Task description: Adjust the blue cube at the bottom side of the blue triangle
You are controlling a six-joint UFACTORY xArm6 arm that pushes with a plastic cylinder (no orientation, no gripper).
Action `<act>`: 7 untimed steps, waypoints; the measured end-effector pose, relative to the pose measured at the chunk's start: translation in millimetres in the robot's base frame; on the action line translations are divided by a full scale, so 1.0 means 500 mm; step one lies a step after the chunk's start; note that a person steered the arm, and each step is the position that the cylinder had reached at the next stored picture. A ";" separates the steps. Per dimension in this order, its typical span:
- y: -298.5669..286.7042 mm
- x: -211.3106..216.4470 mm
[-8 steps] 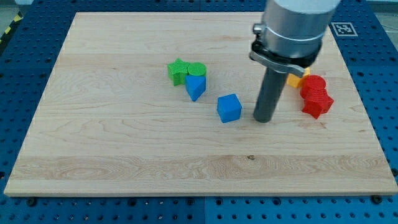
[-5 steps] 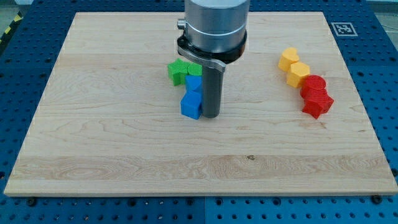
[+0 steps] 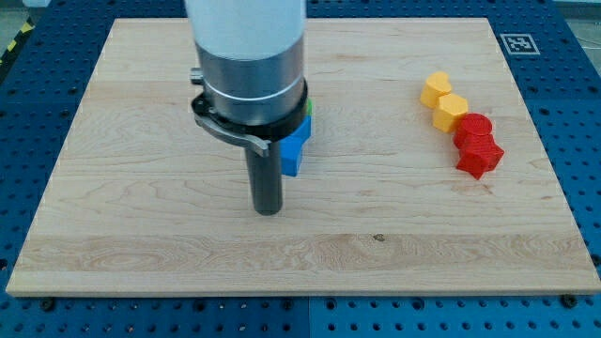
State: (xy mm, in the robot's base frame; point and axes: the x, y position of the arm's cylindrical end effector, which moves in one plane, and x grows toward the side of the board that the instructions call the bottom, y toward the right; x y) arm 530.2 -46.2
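My tip stood on the board, no fingers on the rod, blue cube just up-right of it, half hidden, blue triangle barely visible behind, yellow blocks and red blocks far right

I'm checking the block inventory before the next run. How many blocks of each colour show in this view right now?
Yellow blocks: 2
Red blocks: 2
Blue blocks: 2 showing, partly behind the arm
Green blocks: only a sliver shows; count cannot be told
Total clearly visible: 6, plus the green sliver
My tip sits toward the view's bottom-left of the blue blocks.
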 end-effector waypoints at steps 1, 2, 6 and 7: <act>0.009 -0.029; 0.051 -0.044; 0.119 -0.042; 0.027 -0.023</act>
State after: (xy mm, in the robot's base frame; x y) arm 518.9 -32.5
